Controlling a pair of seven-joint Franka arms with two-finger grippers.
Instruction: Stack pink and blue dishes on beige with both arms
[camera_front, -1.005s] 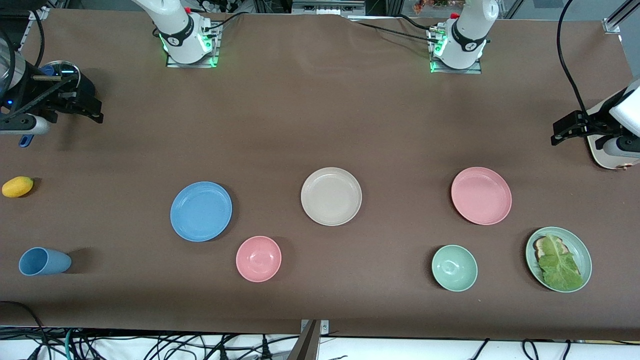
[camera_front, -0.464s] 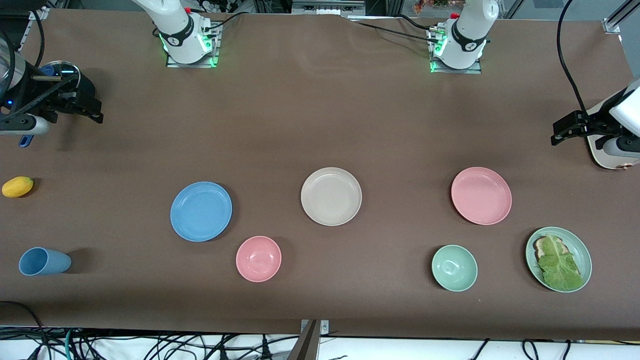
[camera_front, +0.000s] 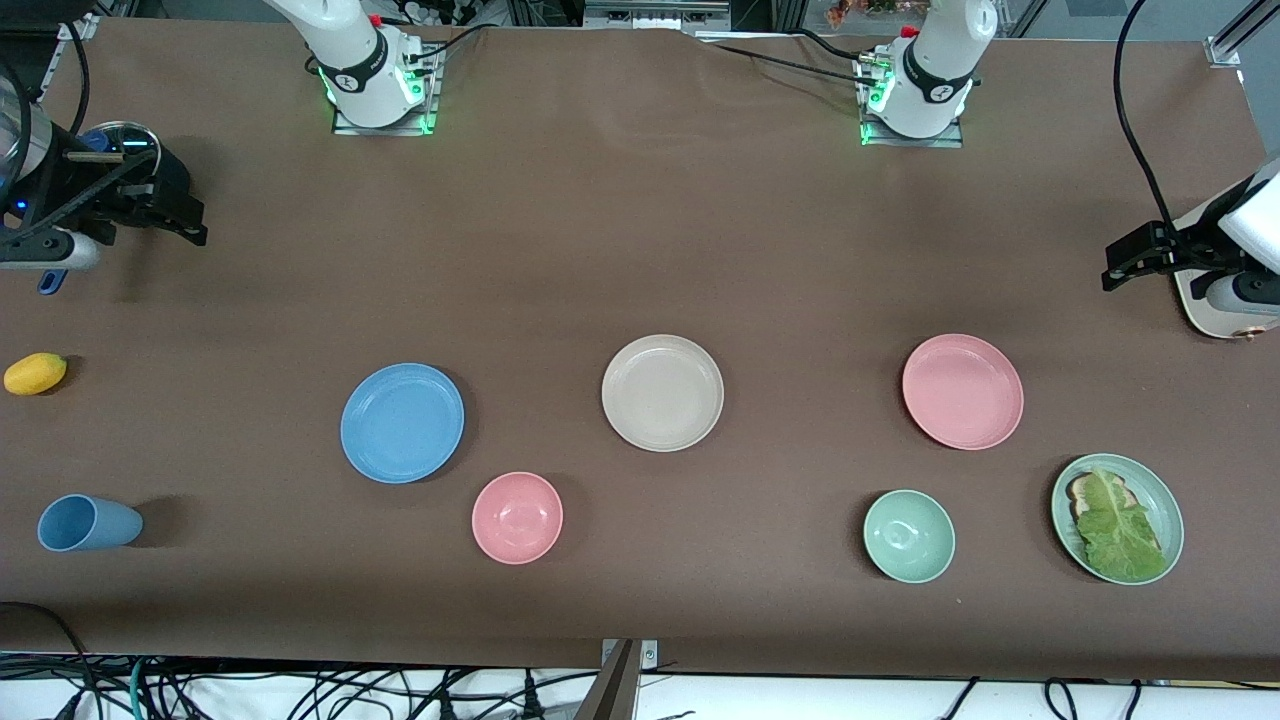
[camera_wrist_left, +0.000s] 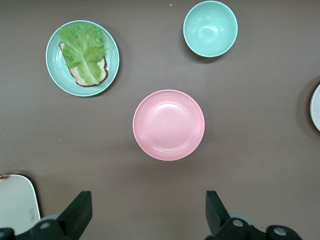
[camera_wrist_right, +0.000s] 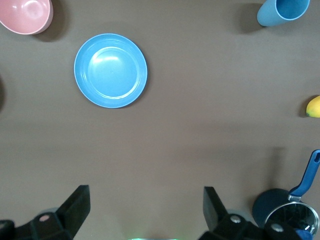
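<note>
The beige plate (camera_front: 662, 392) lies mid-table. The blue plate (camera_front: 402, 422) sits beside it toward the right arm's end, also seen in the right wrist view (camera_wrist_right: 110, 70). The pink plate (camera_front: 962, 391) sits toward the left arm's end and fills the middle of the left wrist view (camera_wrist_left: 168, 125). All three lie apart, with nothing on them. My right gripper (camera_front: 185, 225) hangs open and empty (camera_wrist_right: 145, 207) high over the right arm's end of the table. My left gripper (camera_front: 1125, 270) hangs open and empty (camera_wrist_left: 148, 212) over the left arm's end.
A pink bowl (camera_front: 517, 517), a green bowl (camera_front: 908, 536) and a green plate with lettuce and toast (camera_front: 1065, 520) lie nearer the front camera. A blue cup (camera_front: 88, 523), a yellow fruit (camera_front: 35, 373) and a blue pot (camera_wrist_right: 292, 217) are at the right arm's end. A white board (camera_wrist_left: 17, 207) lies under the left gripper.
</note>
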